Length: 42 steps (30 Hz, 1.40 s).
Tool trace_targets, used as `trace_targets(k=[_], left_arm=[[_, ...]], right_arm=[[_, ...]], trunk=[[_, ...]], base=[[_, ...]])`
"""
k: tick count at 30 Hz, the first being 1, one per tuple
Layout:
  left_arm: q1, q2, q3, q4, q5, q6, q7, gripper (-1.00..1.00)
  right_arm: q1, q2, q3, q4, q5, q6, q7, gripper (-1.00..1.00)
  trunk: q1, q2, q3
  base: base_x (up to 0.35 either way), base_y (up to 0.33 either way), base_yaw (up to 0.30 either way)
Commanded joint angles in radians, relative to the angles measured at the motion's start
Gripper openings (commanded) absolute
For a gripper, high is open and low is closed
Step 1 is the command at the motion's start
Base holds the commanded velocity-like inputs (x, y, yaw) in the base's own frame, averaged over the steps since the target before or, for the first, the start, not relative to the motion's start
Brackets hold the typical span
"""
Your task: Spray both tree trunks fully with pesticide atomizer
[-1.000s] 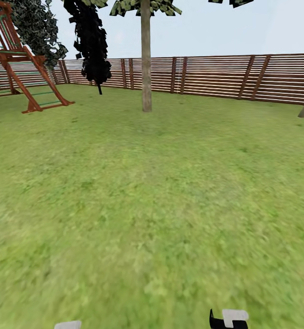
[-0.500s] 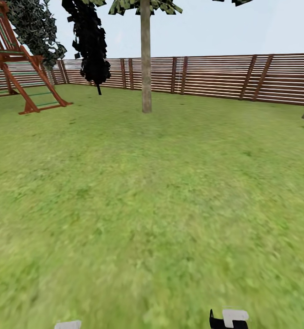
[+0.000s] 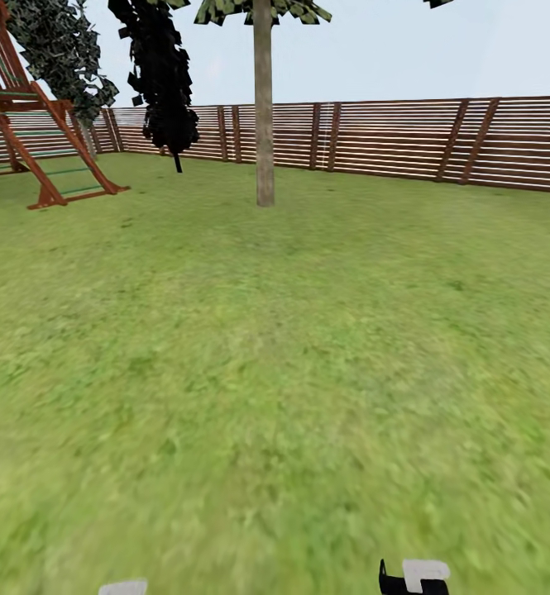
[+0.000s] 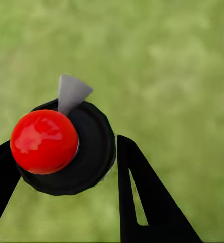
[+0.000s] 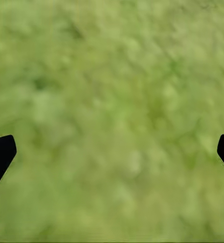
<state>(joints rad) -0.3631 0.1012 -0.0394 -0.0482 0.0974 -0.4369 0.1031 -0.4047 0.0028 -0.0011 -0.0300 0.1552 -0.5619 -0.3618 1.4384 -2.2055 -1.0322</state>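
While unlabelled, atomizer (image 4: 61,147) sits in left gripper (image 4: 66,167).

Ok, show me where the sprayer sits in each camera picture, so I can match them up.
Left wrist view: the sprayer, with a red ball top and a black round body, is clamped in the left gripper above the grass.
Head view: lawn, tree trunk and fence ahead.
Right wrist view: the open right gripper over grass.
Shared landmark: the green grass.
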Motion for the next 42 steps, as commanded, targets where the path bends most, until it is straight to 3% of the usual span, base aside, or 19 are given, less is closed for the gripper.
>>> trace_targets(k=[1,42], left_arm=[[0.000,0.000,-0.005,0.001,0.010,-0.003,0.000,-1.00],[0.000,0.000,-0.005,0.001,0.010,-0.003,0.000,-1.00]], right_arm=[[0.000,0.000,0.000,0.001,0.010,0.000,-0.009,1.00],[-0.001,0.001,0.000,0.001,0.009,0.000,-0.009,1.00]], trunk=[[0.000,0.000,-0.001],[0.000,0.000,-0.001]], base=[[0.338,0.000,0.000],[0.338,0.000,0.000]])
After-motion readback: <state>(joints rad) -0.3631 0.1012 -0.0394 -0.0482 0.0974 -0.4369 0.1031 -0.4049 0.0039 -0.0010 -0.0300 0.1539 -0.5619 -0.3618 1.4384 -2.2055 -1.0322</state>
